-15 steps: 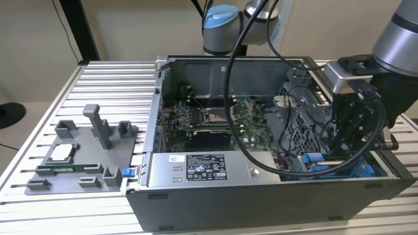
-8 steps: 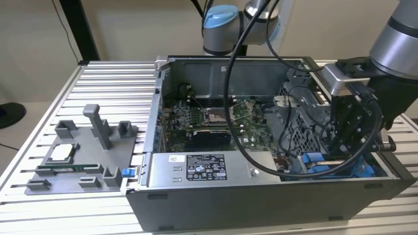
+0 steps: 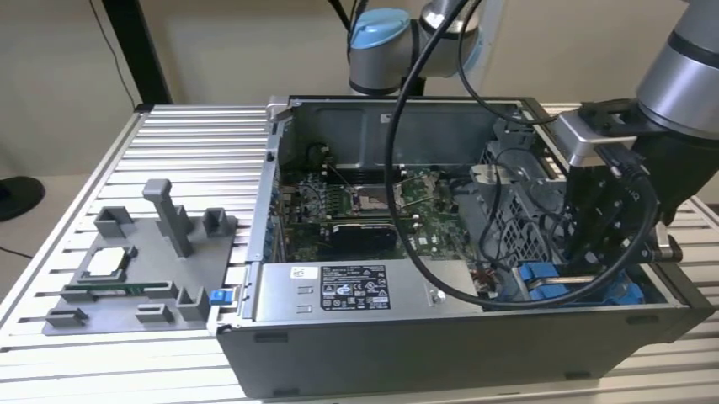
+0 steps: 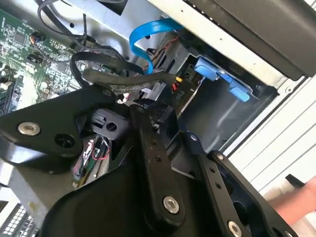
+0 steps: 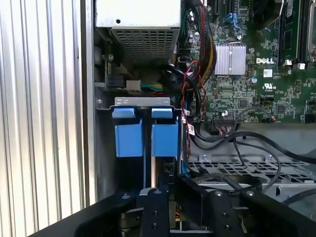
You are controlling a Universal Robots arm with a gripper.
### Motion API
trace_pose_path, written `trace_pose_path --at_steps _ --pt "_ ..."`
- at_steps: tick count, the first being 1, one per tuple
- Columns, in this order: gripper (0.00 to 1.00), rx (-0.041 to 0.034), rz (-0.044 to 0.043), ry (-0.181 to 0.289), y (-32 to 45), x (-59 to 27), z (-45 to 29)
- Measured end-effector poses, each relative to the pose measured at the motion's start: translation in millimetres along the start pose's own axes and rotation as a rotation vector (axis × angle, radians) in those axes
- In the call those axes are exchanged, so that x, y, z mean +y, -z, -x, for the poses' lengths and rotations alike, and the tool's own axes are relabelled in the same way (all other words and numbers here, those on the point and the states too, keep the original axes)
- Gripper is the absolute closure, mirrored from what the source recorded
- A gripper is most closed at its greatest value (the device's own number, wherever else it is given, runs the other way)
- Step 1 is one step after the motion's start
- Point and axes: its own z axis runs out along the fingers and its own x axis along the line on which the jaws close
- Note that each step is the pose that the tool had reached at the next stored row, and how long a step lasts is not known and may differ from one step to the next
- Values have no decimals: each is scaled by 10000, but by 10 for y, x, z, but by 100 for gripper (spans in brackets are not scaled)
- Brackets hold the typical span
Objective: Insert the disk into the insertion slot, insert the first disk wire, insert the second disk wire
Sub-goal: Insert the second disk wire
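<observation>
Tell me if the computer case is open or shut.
Open. In the exterior view the computer case has no side panel, so the motherboard and power supply box lie exposed.

Bright blue insertion slot (image 5: 143, 133) clips

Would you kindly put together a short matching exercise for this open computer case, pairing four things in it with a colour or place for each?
Things:
1. insertion slot
2. power supply box
3. motherboard
4. gripper

Descriptions:
A. green, on the case floor
B. grey, with a black-and-white label
C. black, lowered into the case at the exterior view's right
D. grey metal with bright blue clips

Pairs: 1-D, 2-B, 3-A, 4-C
</observation>
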Motion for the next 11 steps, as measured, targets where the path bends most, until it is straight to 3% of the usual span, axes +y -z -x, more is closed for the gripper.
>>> trace_pose_path --at_steps 11 --pt "0 -4 1 -1 488 1 2"
